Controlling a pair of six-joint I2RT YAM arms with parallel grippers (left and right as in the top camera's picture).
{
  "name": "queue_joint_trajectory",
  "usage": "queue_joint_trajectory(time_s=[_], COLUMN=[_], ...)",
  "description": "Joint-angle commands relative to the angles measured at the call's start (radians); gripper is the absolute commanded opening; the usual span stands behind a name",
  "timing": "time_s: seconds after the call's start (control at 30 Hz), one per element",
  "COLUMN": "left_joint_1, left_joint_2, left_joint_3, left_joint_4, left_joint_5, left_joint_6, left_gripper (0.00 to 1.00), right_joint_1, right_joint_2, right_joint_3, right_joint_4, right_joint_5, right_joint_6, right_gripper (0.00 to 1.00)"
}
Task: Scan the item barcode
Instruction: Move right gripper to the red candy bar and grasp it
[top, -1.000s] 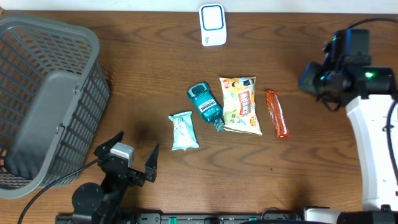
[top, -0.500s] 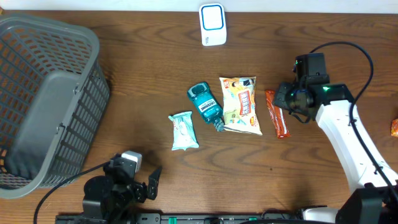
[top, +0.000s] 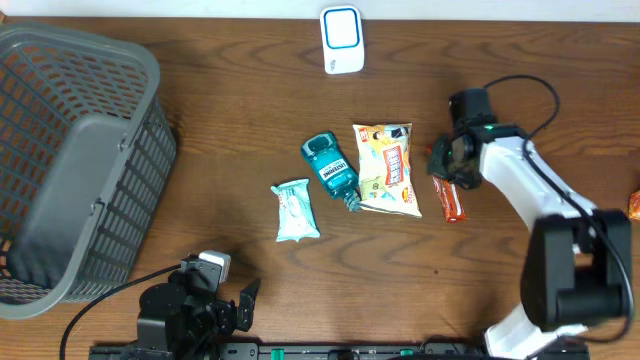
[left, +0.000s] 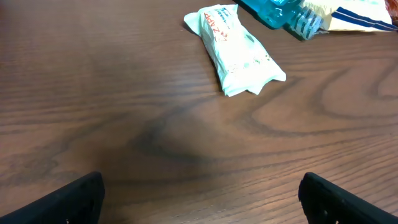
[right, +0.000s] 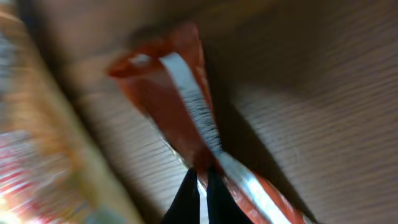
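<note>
Camera overhead: the snack bar (top: 453, 200) lies at three o'clock of the chip bag (top: 385, 170). The right gripper (top: 452, 165) is over its twelve o'clock end, probably to carry it to the scanner (top: 341, 40) at the table's (top: 230, 100) twelve o'clock edge.

Left wrist: the left gripper (left: 200, 180) is spread wide and idle, with the wipes pack (left: 236, 50) at twelve o'clock.

Right wrist: the fingers (right: 189, 196) are shut and empty above the bar.

The surface is dark wood grain, and little of the room shows.
</note>
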Motion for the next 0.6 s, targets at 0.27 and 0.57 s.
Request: queue_joint_trajectory(time_s=[0.27, 0.57], left_joint_1=[-0.001, 0.0], left_joint_2=[0.0, 0.0], left_joint_3=[0.002, 0.002], left_joint_4=[-0.016, -0.016], left_joint_5=[0.005, 0.005], left_joint_6=[-0.005, -0.005], left_gripper=[0.99, 0.99], right_joint_1=[0.006, 0.002], right_joint_2=[0.109, -0.1], right_joint_3=[0.011, 0.082], right_joint_4=[-0.012, -0.081], right_joint_5=[-0.091, -0.059], right_joint_6=[-0.042, -0.076], right_gripper=[0.01, 0.01])
